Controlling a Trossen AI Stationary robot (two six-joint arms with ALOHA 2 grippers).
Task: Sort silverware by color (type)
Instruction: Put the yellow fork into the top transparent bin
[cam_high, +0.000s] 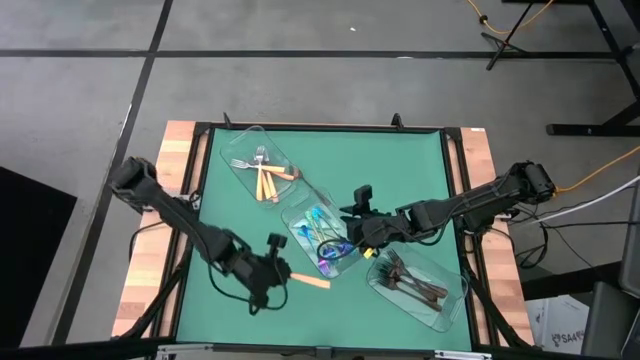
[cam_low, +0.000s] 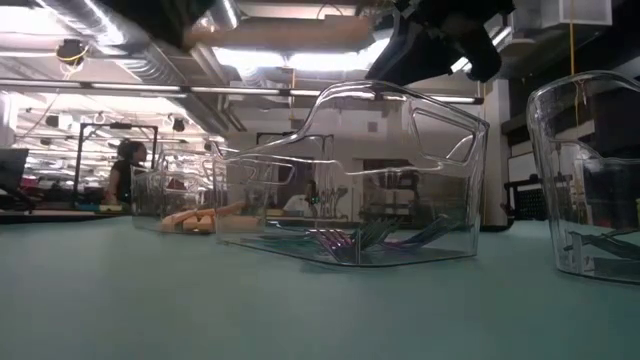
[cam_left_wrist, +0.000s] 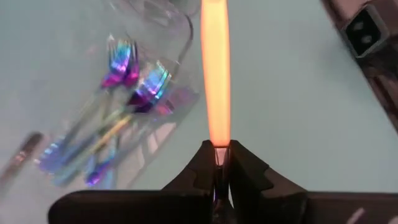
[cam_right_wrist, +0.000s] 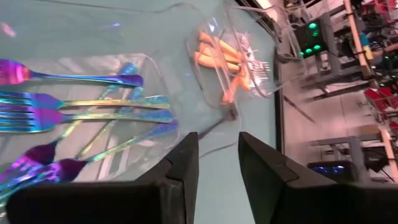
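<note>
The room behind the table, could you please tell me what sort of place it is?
Probably a large open lab or workshop: exposed silver ceiling ducts, long fluorescent strip lights, and a seated person at distant benches.

The right claw (cam_right_wrist: 217, 165) (fingers apart) hangs above iridescent forks (cam_right_wrist: 74, 109), orange-handled utensils (cam_right_wrist: 227, 62) beyond.
</note>
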